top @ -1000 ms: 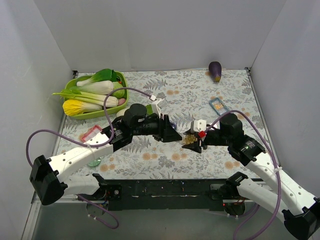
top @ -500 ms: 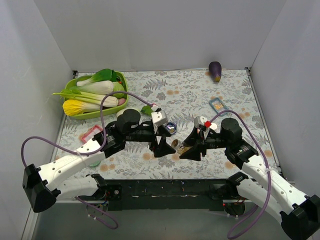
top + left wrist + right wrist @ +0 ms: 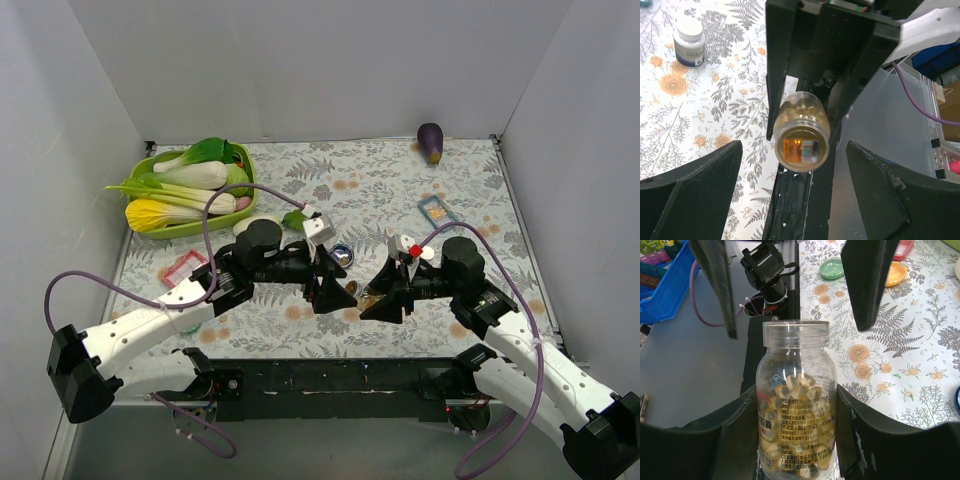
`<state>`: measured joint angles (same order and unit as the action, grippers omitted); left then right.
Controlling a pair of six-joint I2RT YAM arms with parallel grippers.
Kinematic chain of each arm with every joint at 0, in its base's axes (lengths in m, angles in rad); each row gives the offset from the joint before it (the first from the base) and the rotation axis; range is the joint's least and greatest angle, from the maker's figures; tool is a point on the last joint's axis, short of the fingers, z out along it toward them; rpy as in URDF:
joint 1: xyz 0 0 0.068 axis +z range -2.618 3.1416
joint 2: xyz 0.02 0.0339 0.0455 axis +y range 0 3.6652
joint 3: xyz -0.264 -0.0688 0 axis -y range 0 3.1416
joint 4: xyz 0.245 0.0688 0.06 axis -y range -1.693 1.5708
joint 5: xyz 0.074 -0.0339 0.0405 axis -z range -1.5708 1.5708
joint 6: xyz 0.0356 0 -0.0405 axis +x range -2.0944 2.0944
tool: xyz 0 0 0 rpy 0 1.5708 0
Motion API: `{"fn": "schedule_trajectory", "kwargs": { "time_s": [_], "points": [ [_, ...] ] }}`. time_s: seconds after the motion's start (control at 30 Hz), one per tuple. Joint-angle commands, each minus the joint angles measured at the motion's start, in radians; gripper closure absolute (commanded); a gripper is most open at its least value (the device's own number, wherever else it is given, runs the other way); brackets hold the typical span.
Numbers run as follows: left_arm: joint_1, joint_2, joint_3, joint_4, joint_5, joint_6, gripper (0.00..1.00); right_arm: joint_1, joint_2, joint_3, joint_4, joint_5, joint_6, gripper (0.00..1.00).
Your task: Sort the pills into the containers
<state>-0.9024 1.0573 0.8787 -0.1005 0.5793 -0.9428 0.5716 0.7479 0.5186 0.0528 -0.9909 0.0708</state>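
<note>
A clear, capless bottle (image 3: pixel 796 405) holding yellow softgel pills (image 3: pixel 805 385) is clamped on its side between the fingers of my right gripper (image 3: pixel 796 412). From above, the bottle (image 3: pixel 357 293) hangs between both grippers over the table's near middle. My left gripper (image 3: pixel 328 292) faces the bottle's end (image 3: pixel 801 145) with its fingers (image 3: pixel 700 190) spread wide and nothing between them, a short gap away. Containers in view: a pink tray (image 3: pixel 182 266), a blue tray (image 3: pixel 435 211), a silver tin (image 3: pixel 342 256), a green dish (image 3: pixel 832 268) and an orange dish (image 3: pixel 895 274).
A big green basket (image 3: pixel 150 163) of vegetables fills the far left corner. An eggplant (image 3: pixel 430 142) lies at the far right. A small white-capped bottle (image 3: pixel 689 41) stands on the floral cloth. The black front rail (image 3: pixel 330 375) runs just below the grippers.
Both grippers have come toward the near edge, the right one carrying the bottle. The left gripper has opened wide and backed slightly off the bottle's end.
</note>
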Motion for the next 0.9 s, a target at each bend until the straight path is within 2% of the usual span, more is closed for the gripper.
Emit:
{"fn": "schedule_trajectory", "kwargs": {
  "time_s": [0.0,0.13,0.17,0.27,0.3,0.37,0.4,0.43,0.53,0.6,0.7,0.73,0.8,0.83,0.87],
  "points": [
    [0.0,0.062,0.065,-0.011,0.027,-0.01,0.17,-0.003,-0.004,0.023,0.018,-0.009,-0.012,0.99],
    [0.0,0.089,0.088,-0.011,0.036,-0.013,0.26,-0.003,-0.004,0.02,0.018,-0.008,-0.012,0.99],
    [0.0,0.092,0.091,-0.011,0.037,-0.014,0.33,-0.003,-0.004,0.02,0.018,-0.008,-0.012,0.99],
    [0.0,0.098,0.092,-0.011,0.06,-0.014,0.47,-0.003,0.001,0.018,0.019,-0.006,-0.017,0.99],
    [0.0,0.099,0.091,-0.011,0.068,-0.017,0.56,-0.003,0.001,0.018,0.018,-0.005,-0.017,0.99],
    [0.0,0.105,0.091,-0.011,0.095,-0.016,0.66,-0.003,-0.001,0.017,0.019,-0.002,-0.017,0.99],
    [0.0,0.107,0.088,-0.014,0.102,-0.016,0.84,-0.003,-0.001,0.017,0.018,-0.002,-0.017,0.99],
    [0.0,0.109,0.085,-0.018,0.103,-0.017,0.89,-0.003,-0.001,0.015,0.016,-0.002,-0.019,0.99],
    [0.0,0.106,0.074,-0.033,0.11,-0.01,1.0,-0.003,-0.002,0.014,0.016,0.001,-0.022,0.99],
    [0.0,0.098,0.071,-0.038,0.113,-0.01,1.0,-0.004,-0.004,0.011,0.016,0.003,-0.023,0.99],
    [0.0,0.081,0.06,-0.054,0.081,-0.016,1.0,-0.003,-0.01,0.008,0.016,0.011,-0.023,0.71],
    [0.0,0.072,0.052,-0.074,0.067,-0.014,1.0,-0.003,-0.013,0.008,0.015,0.008,-0.029,0.48],
    [0.0,0.046,0.042,-0.1,0.03,-0.016,1.0,-0.003,-0.016,0.008,0.009,0.017,-0.052,0.27],
    [0.0,0.037,0.037,-0.128,-0.019,-0.019,1.0,-0.003,-0.018,0.009,-0.008,0.021,-0.061,0.12],
    [0.002,0.026,0.022,-0.142,-0.044,-0.028,1.0,-0.003,-0.018,0.011,-0.019,0.032,-0.096,0.1]
  ]
}}
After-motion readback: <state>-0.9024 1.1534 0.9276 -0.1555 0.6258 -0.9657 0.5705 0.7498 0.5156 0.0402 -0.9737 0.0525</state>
